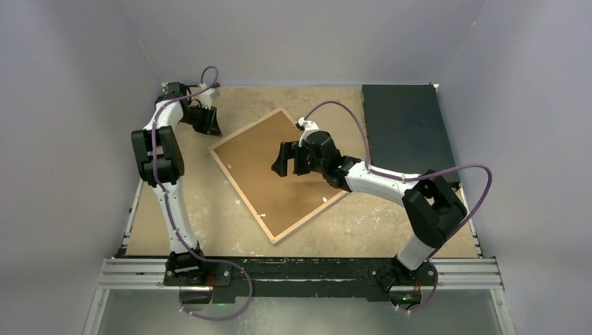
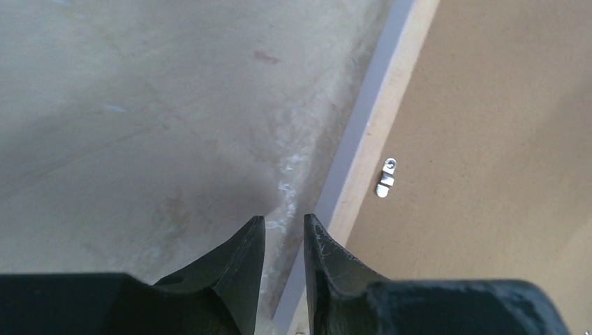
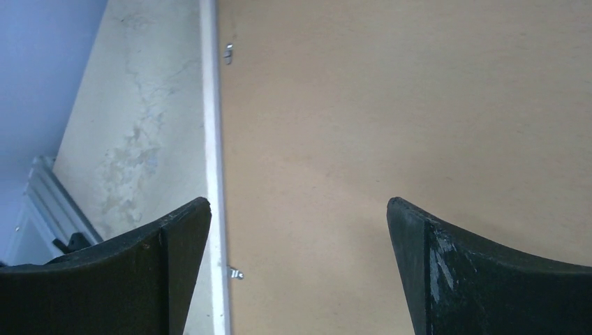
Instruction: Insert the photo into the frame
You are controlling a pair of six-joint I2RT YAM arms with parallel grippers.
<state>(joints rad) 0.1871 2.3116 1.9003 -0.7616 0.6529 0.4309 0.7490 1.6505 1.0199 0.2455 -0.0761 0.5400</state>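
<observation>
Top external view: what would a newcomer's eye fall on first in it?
The large frame lies back up and askew in the middle of the table, its brown backing board showing. The right gripper hangs wide open over it, and a black mat lies at the far right.

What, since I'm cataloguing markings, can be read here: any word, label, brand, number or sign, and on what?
No text is readable in any view.
Light-wood rectangular frame, brown backing board, small silver clip: blank.
Black rectangular mat, worn beige table: no writing visible.
</observation>
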